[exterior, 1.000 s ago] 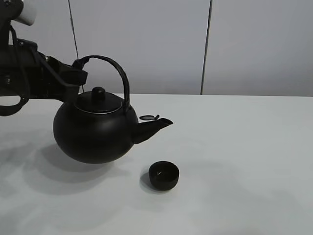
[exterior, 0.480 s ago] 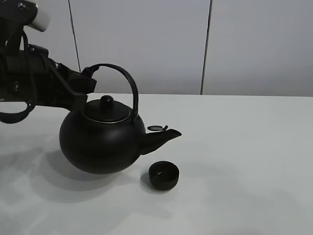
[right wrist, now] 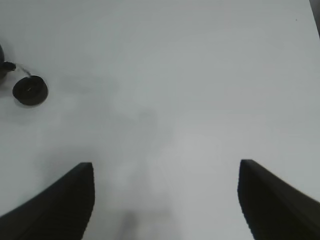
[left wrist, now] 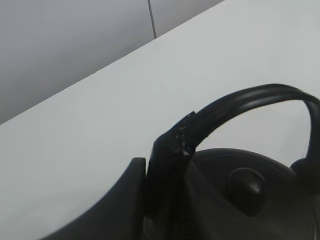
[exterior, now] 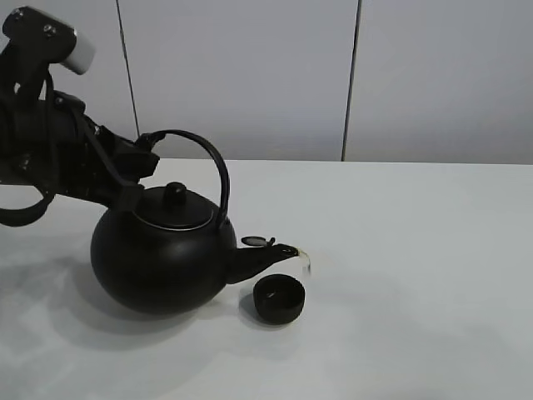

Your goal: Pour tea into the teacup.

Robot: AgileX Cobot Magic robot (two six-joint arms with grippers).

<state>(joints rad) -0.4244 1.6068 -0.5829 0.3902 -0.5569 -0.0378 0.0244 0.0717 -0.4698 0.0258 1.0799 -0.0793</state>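
Observation:
A big round black kettle hangs tilted over the white table, its spout pointing to the right and slightly up. My left gripper is shut on the left end of the arched handle. A thin pale trickle of tea curves down from the spout tip, by the right rim of the teacup. That small black cup stands just below the spout. My right gripper is open and holds nothing; in its wrist view the teacup is far off. It is outside the exterior high view.
The white table stretches wide to the right of the cup. A grey panelled wall stands behind the table. A small flap lid stands lifted over the spout.
The kettle has come down and a little left, tipping its spout lower toward the cup. A trickle of tea now shows at the spout tip. The cup has not moved.

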